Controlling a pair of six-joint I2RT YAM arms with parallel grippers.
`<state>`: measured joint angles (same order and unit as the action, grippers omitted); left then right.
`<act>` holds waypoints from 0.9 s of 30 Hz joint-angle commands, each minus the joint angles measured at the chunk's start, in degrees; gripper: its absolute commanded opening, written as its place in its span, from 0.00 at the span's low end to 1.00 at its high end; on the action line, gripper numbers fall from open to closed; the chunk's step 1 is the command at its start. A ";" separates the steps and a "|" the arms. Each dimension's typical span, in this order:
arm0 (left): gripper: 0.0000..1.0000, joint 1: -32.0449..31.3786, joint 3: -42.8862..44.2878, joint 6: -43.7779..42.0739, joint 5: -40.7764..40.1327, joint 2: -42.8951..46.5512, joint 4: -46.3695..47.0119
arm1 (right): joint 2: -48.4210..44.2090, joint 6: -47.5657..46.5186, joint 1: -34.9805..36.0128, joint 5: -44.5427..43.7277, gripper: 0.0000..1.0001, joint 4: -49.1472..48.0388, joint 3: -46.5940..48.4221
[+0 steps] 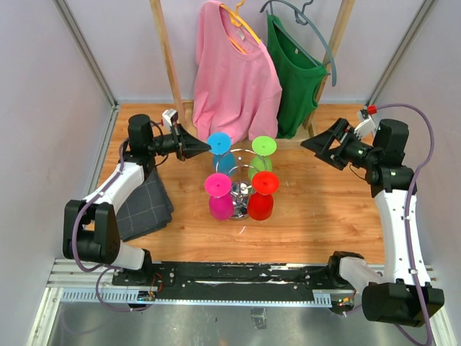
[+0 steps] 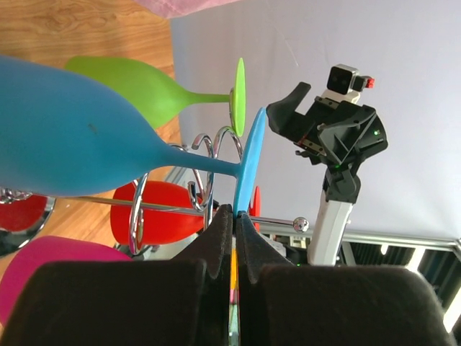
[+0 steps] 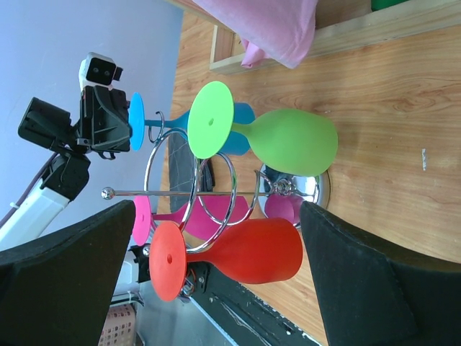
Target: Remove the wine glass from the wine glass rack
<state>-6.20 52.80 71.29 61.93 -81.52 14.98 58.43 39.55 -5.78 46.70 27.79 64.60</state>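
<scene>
left claw (image 2: 235, 213): pressed together | tips at blue wine glass (image 2: 72, 137) foot

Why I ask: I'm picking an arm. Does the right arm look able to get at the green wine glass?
Probably yes: the right gripper is open, facing the green wine glass, with nothing between them.

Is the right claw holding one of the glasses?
No, the right claw is spread open off to the side of the rack, with nothing between its fingers.
</scene>
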 commanded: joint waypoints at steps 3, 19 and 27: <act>0.00 1.01 -1.07 3.41 2.21 0.91 2.39 | -1.29 -1.14 0.97 -0.63 0.99 0.86 -0.17; 0.00 4.21 -0.70 3.11 3.39 0.72 1.74 | -1.55 -1.66 1.04 -0.16 0.99 1.12 -0.88; 0.00 5.84 5.01 0.34 3.92 -4.96 1.42 | -1.91 -1.76 1.03 -0.03 0.99 1.14 -1.32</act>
<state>-1.02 53.84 73.87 64.27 -83.59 15.35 57.76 38.85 -5.78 46.44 28.58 64.05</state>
